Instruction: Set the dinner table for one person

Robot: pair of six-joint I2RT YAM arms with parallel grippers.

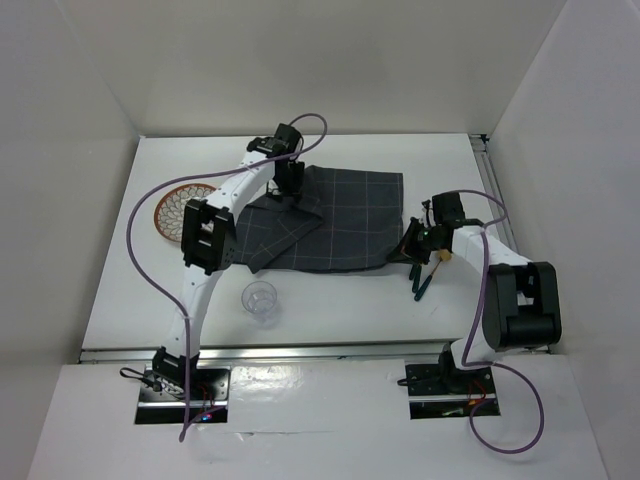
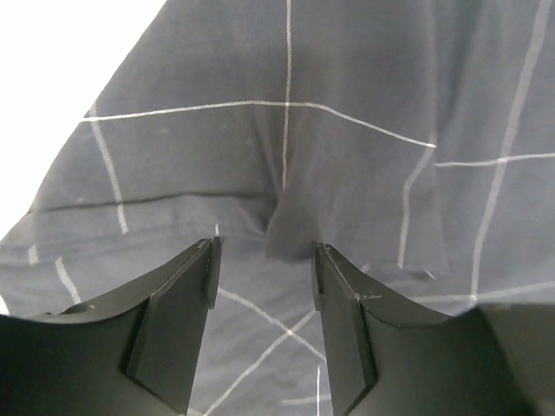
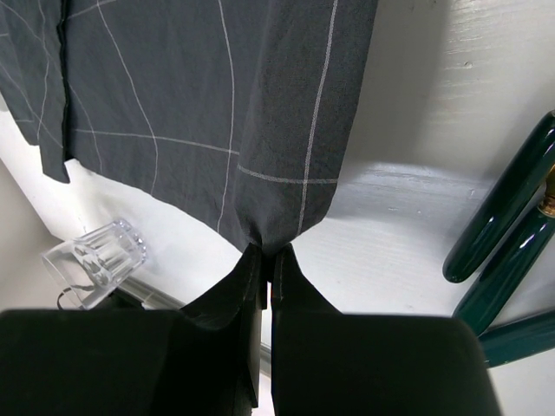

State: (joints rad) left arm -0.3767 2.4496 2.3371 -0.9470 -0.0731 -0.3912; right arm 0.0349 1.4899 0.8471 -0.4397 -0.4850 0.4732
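Dinner table (image 1: pixel 400 310): white top fills enclosure floor. Walls left, back, right; metal rail along near edge.
Dark grey checked cloth (image 1: pixel 345 225): mid-table, left part folded over itself. Bare strips behind cloth and along near edge.
Patterned plate (image 1: pixel 175 205): near left wall, partly under left arm.
Clear glass (image 1: pixel 260 300): in front of cloth, apart from it.
Green-handled cutlery (image 1: pixel 422 278): just right of cloth's near-right corner.
Left gripper (image 2: pixel 264 260): arm stretched far forward over folded part, jaws apart, cloth pucker just beyond fingertips; contact unclear.
Right gripper (image 3: pixel 269 260): elbow folded back, jaws clamped on cloth's near-right corner.
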